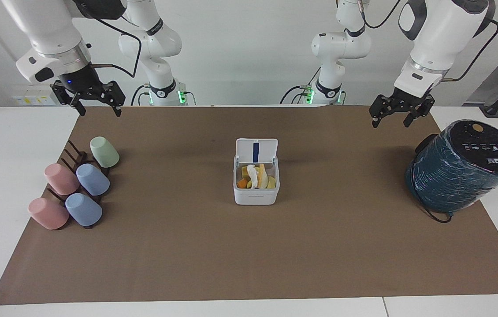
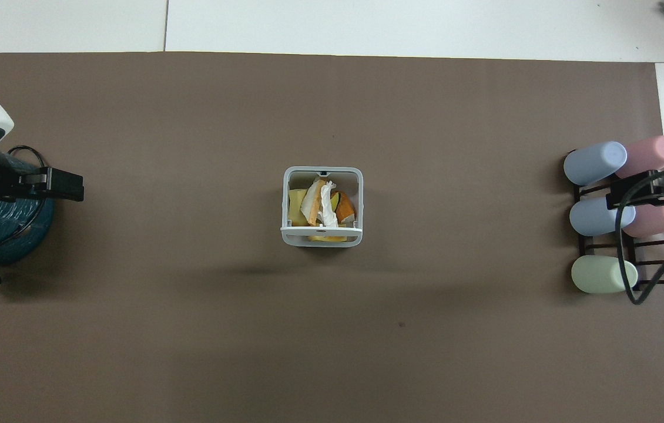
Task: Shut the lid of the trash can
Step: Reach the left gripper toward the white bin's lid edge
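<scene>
The trash can [image 1: 255, 190] is a small white square box in the middle of the brown mat, filled with yellow, orange and white scraps; it also shows in the overhead view [image 2: 322, 174]. Its lid [image 1: 256, 151] stands upright on the side nearer to the robots, blue strip facing the opening; from overhead the lid [image 2: 321, 234] shows edge-on. My left gripper [image 1: 391, 122] is open and empty, raised over the mat by the teal cylinder, well apart from the can; it also shows in the overhead view [image 2: 70, 184]. My right gripper [image 1: 100, 111] is open and empty, raised by the cup rack [image 2: 619, 197].
A large dark teal cylinder with a black top [image 1: 462, 165] stands at the left arm's end of the mat. A dark rack with several pink, blue and green cups [image 1: 77, 187] lies at the right arm's end. The brown mat [image 1: 249, 255] covers most of the table.
</scene>
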